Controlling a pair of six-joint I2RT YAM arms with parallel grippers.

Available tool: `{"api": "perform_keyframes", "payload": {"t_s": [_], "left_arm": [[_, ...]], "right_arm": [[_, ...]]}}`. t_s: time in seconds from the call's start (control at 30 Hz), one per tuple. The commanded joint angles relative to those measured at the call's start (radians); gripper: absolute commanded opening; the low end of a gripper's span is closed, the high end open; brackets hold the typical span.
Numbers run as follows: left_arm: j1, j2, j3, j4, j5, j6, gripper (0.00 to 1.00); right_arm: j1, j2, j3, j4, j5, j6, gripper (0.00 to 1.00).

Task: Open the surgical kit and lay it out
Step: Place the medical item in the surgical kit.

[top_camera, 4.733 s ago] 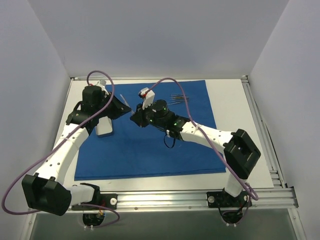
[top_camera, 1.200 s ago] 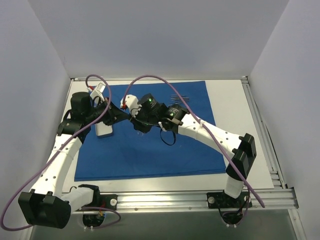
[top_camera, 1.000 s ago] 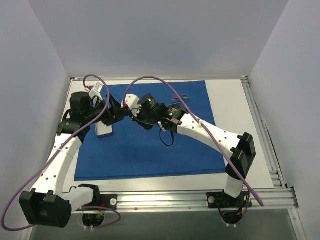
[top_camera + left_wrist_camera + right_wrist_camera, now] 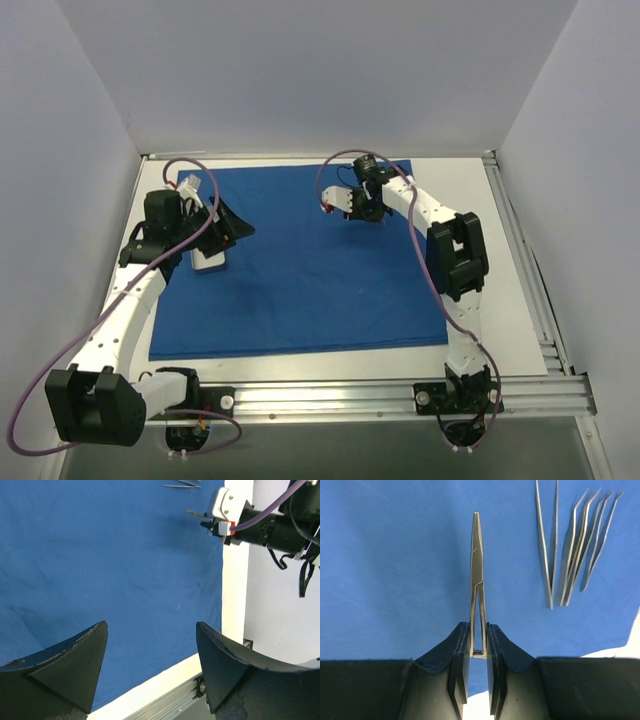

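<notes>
The surgical kit's royal-blue cloth (image 4: 300, 280) lies spread flat on the table. A small pale tray (image 4: 208, 262) rests on its left part, just below my left gripper (image 4: 235, 225). In the left wrist view, that gripper (image 4: 151, 625) is open over bare cloth with nothing between its fingers. My right gripper (image 4: 352, 208) is at the cloth's far right part. It (image 4: 477, 625) is shut on a thin metal forceps (image 4: 477, 565) that points away just above the cloth. Several metal tweezers (image 4: 570, 550) lie side by side to its right.
White tabletop (image 4: 470, 210) borders the cloth on the right, and an aluminium rail (image 4: 400, 395) runs along the near edge. The right arm's elbow (image 4: 458, 250) stands over the cloth's right edge. White walls enclose the table.
My right arm has swung from the cloth's left-centre, near the left gripper, to the far right beside the laid-out tweezers, carrying the forceps. The left gripper has opened by the tray.
</notes>
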Motion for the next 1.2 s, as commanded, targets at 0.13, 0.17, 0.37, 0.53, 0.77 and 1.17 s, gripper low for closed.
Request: {"api": "perform_keyframes", "payload": {"t_s": [0.13,0.17,0.37,0.53,0.77,1.17], "left_arm": [[0.008,0.006,-0.012,0.06,0.028,-0.005,0.8],[0.01,0.009,-0.011,0.061,0.028,-0.005,0.8],[0.014,0.03,-0.014,0.092,0.046,-0.016,0.79],[0.014,0.043,-0.012,0.097,0.049,-0.011,0.79],[0.014,0.044,-0.014,0.1,0.056,-0.006,0.79],[0.014,0.055,-0.016,0.112,0.056,-0.011,0.8]], "right_arm": [[-0.031,0.103,0.174,-0.133,-0.026,-0.1,0.0],[-0.032,0.125,0.185,-0.152,-0.025,-0.104,0.0],[-0.032,0.172,0.225,-0.162,-0.026,-0.094,0.0],[-0.032,0.183,0.225,-0.16,-0.034,-0.078,0.0],[-0.032,0.229,0.26,-0.163,-0.029,-0.055,0.0],[-0.021,0.247,0.263,-0.147,-0.029,-0.051,0.06]]}}
